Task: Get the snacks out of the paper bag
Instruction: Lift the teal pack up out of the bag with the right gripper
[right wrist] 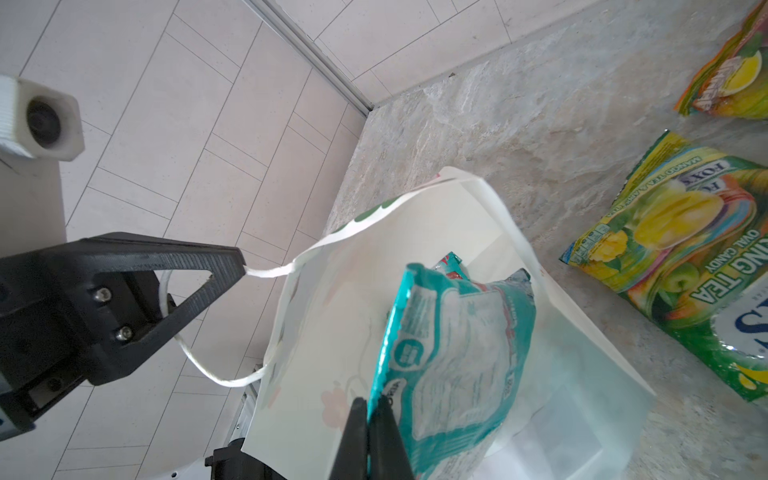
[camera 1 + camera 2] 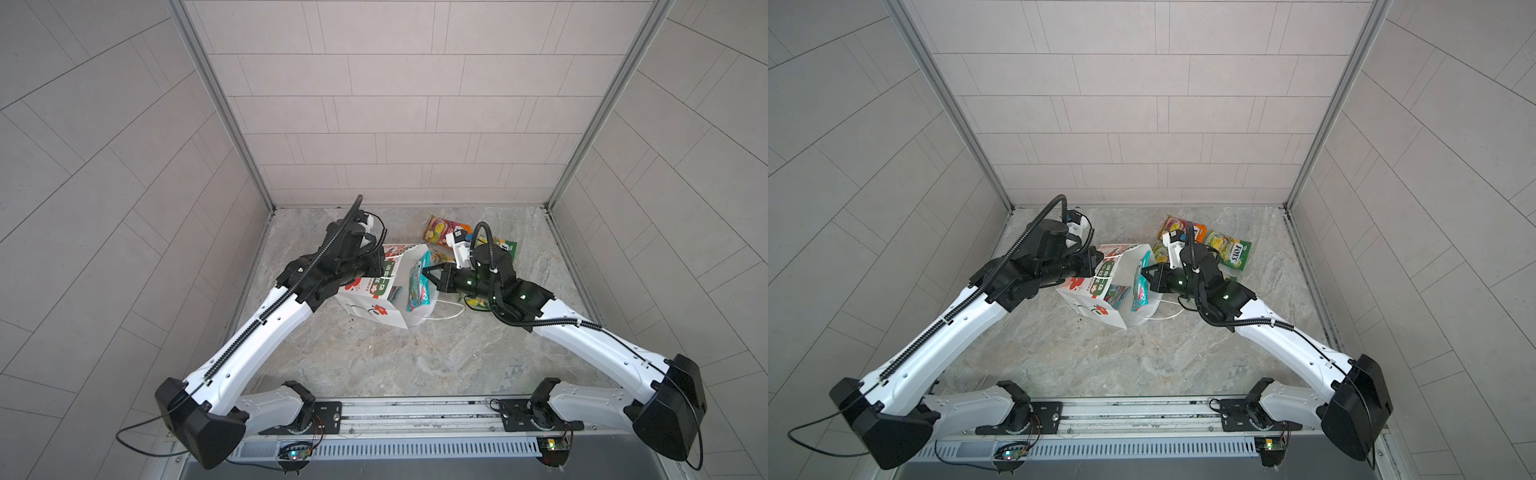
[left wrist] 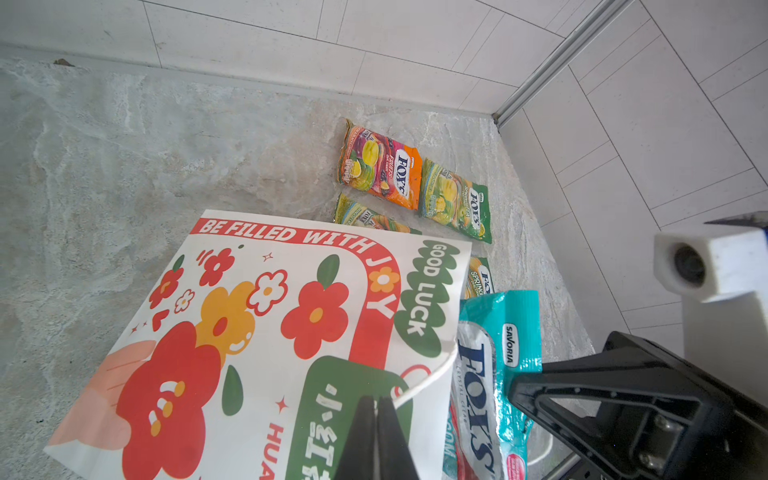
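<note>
The white paper bag with red flowers leans on the table, mouth towards the right arm. My left gripper is shut on its white cord handle. My right gripper is shut on the edge of a teal snack packet, which stands half out of the bag's mouth. A second teal packet lies deeper inside.
An orange packet and green-and-yellow packets lie on the table behind the right arm, near the back wall. Another green one shows under that arm. The bag's other handle trails on the table.
</note>
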`<state>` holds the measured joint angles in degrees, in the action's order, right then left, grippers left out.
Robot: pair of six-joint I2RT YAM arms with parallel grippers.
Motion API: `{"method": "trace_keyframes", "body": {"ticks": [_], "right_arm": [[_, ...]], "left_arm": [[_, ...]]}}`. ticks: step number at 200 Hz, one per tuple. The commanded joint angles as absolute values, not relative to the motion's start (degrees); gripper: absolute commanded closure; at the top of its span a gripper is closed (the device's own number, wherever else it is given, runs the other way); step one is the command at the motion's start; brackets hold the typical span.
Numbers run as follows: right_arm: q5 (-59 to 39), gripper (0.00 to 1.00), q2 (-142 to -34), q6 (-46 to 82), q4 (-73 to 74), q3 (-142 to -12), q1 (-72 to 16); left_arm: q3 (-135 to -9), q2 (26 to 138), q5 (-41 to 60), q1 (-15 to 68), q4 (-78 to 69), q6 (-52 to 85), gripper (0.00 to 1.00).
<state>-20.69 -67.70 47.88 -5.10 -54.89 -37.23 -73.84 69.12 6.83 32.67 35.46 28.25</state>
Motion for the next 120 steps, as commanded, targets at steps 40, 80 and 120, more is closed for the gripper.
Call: {"method": "trace_keyframes", "body": {"ticks": [40, 80, 120], "right_arm": [[-25.12, 1.00, -60.89, 45.84, -5.27, -59.74, -35.93], [-23.86, 1.00, -59.57, 45.46, -6.71, -64.11, -34.10], [-20.25, 1.00, -58.75, 44.59, -10.28, -68.07, -31.16]], "left_arm": [[-74.91, 69.11, 2.17, 32.69, 36.70, 29.25, 1.00], [-74.72, 69.38, 2.62, 32.73, 36.47, 29.44, 1.00], [-73.92, 68.79, 1.19, 32.68, 36.90, 29.22, 1.00]]}}
